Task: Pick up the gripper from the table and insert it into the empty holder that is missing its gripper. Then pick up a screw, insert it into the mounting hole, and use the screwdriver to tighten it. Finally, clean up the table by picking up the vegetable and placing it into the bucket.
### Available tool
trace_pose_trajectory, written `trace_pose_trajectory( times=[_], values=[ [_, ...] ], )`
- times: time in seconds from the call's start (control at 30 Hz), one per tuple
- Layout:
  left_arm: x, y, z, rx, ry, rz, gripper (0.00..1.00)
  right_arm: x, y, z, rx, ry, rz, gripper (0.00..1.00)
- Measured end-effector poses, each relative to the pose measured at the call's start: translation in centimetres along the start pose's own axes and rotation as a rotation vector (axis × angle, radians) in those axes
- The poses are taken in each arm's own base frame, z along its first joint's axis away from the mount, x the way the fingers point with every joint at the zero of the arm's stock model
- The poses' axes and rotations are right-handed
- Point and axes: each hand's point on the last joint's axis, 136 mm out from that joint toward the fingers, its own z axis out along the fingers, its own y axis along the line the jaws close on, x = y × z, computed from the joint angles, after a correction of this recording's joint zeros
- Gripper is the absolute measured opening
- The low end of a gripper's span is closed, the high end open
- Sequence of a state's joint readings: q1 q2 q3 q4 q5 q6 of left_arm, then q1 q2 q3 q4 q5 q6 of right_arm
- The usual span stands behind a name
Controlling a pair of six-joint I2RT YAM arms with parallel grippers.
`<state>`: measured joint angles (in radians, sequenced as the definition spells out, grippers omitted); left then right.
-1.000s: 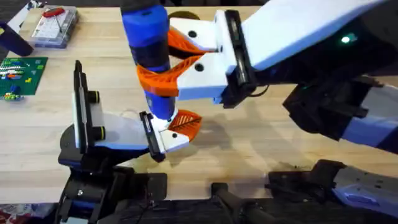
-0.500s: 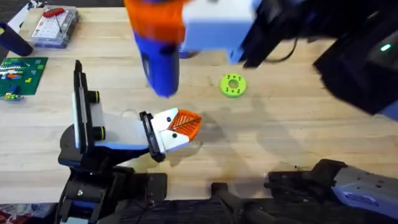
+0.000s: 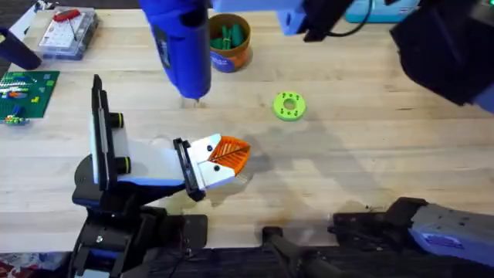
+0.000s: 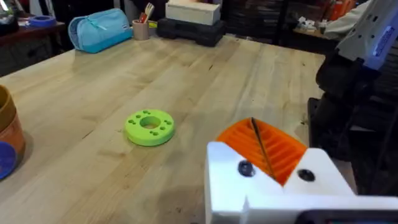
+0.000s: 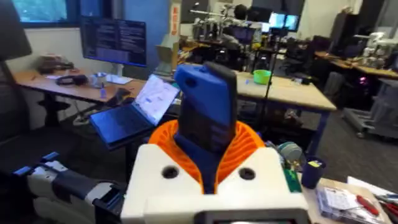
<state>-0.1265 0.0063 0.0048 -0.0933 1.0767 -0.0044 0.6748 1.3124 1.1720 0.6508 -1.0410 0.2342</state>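
Right gripper [image 5: 208, 171] raised, clamping screwdriver [image 3: 182, 46] upright, left gripper [image 3: 224, 158] low, pads together

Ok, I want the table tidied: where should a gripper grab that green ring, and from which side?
Probably from straight above, pinching across the outer rim of the green ring. It lies flat on the table with open wood all round, so a sideways approach would find little edge to catch. One finger in its centre hole and one outside might also work.
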Motion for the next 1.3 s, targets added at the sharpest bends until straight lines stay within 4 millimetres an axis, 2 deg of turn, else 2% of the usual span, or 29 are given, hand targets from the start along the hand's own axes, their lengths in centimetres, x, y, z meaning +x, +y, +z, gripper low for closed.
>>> trace_pose_trajectory(
  times=[0.2,0.53,0.9,1.07,1.3],
  values=[
    [0.0,0.0,0.0,0.000,0.000,0.000,0.010,1.2,-0.1,0.7,-0.032,0.017,0.033,0.056],
    [0.0,0.0,0.0,0.000,0.000,0.000,0.010,1.4,1.4,1.0,-0.112,0.028,0.028,0.055],
    [0.0,0.0,0.0,0.000,0.000,0.000,0.010,1.7,1.9,0.9,-0.136,0.035,0.015,0.055],
    [0.0,0.0,0.0,0.000,0.000,0.000,0.010,2.7,1.9,0.8,-0.134,0.044,0.021,0.055],
    [0.0,0.0,0.0,0.000,0.000,0.000,0.010,5.2,2.1,0.3,-0.133,0.054,0.023,0.054]
  ],
)
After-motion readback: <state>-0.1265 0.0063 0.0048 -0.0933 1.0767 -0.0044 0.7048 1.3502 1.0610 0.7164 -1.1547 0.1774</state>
